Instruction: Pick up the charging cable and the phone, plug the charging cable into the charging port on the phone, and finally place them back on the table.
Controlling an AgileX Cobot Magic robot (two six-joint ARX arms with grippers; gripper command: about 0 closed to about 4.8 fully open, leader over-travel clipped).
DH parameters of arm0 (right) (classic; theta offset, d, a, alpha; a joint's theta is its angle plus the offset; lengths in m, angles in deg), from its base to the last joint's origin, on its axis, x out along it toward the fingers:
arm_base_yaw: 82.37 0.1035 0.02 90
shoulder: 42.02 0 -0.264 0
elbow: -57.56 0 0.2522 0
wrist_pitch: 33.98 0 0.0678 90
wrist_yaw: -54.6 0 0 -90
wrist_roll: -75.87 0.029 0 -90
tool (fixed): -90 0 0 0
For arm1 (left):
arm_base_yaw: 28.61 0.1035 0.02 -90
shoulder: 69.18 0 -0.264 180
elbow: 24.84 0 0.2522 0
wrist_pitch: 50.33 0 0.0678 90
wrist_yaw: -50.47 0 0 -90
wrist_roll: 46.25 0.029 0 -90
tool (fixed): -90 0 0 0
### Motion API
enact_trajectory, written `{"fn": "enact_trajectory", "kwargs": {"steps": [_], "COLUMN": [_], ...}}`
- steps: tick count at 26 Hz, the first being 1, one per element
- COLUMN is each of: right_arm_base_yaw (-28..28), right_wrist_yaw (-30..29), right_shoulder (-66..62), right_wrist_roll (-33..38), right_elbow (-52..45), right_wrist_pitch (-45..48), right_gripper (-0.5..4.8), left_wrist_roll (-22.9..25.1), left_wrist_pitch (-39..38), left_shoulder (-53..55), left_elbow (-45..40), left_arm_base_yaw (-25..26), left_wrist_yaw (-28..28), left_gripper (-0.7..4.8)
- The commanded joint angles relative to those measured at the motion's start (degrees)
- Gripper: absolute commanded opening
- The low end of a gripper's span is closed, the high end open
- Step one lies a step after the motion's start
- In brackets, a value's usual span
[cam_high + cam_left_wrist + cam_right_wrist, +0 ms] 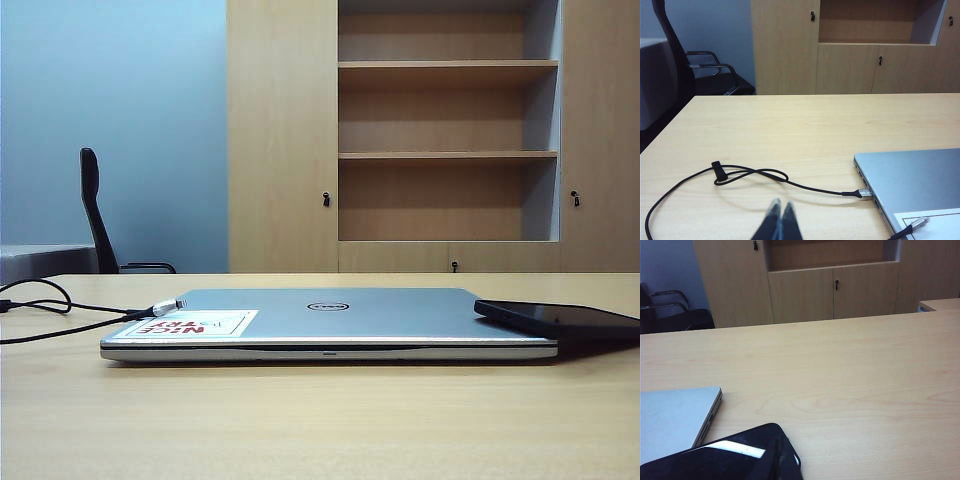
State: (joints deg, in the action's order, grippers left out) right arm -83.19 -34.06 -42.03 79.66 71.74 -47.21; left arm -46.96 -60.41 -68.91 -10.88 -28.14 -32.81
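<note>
The black phone (560, 318) lies tilted on the right edge of a closed silver laptop (330, 315) on the table (300, 420). The charging cable (60, 305) curls over the table at the left, its silver plug (168, 306) resting on the laptop's sticker. The left wrist view shows my left gripper (780, 210) shut and empty above the table, near the cable (755, 172) and short of its plug (919, 223). The right wrist view shows my right gripper (777, 450) shut, well above the table and short of the phone (700, 460). The charging port is not visible. Neither gripper appears in the exterior view.
The cable's other end (862, 193) is plugged into the laptop's side (875, 197). A black chair (95, 210) and a grey desk (40, 258) stand beyond the table's left end. A wooden cabinet (445, 130) stands behind the table.
</note>
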Motion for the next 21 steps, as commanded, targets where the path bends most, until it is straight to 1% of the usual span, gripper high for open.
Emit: {"fn": "enact_trajectory", "kwargs": {"steps": [1, 4, 7, 10, 12, 14, 17, 21], "right_arm_base_yaw": [0.04, 0.11, 0.11, 0.15, 0.15, 0.15, 0.15, 0.20], "right_wrist_yaw": [0.17, 0.15, 0.13, 0.02, 0.02, 0.09, 0.09, -0.44], "right_shoulder": [0.17, 0.17, 0.17, 0.17, 0.17, 0.00, -1.55, -6.67], "right_wrist_roll": [-0.02, -1.53, -1.44, -0.13, 1.46, 2.67, 2.67, 2.67], "right_elbow": [-0.35, -0.35, -0.35, 0.74, 2.45, 4.70, 10.62, 18.97], "right_wrist_pitch": [0.98, 0.98, 1.07, 1.57, 1.33, 0.85, -1.86, -2.67], "right_gripper": [-0.05, -0.05, -0.05, -0.05, -0.05, -0.05, -0.05, -0.05], "left_wrist_roll": [0.26, 0.26, 0.26, -0.07, -1.97, -4.46, -4.68, -4.66], "left_wrist_pitch": [0.72, 0.70, 0.70, 2.01, 2.93, 2.49, 2.45, 2.84], "left_shoulder": [0.07, 0.07, 0.07, 0.07, 0.07, 0.07, 0.22, 3.15], "left_elbow": [-0.02, -0.02, -0.02, 0.24, 1.05, 2.60, 6.10, 10.38], "left_arm_base_yaw": [0.04, 0.04, 0.04, 0.04, 0.04, 0.04, -0.02, -0.02], "left_wrist_yaw": [0.11, 0.11, 0.11, 0.11, 0.11, 0.11, 0.11, 0.11], "left_gripper": [-0.06, -0.06, -0.06, -0.06, -0.06, -0.06, -0.06, -0.06]}}
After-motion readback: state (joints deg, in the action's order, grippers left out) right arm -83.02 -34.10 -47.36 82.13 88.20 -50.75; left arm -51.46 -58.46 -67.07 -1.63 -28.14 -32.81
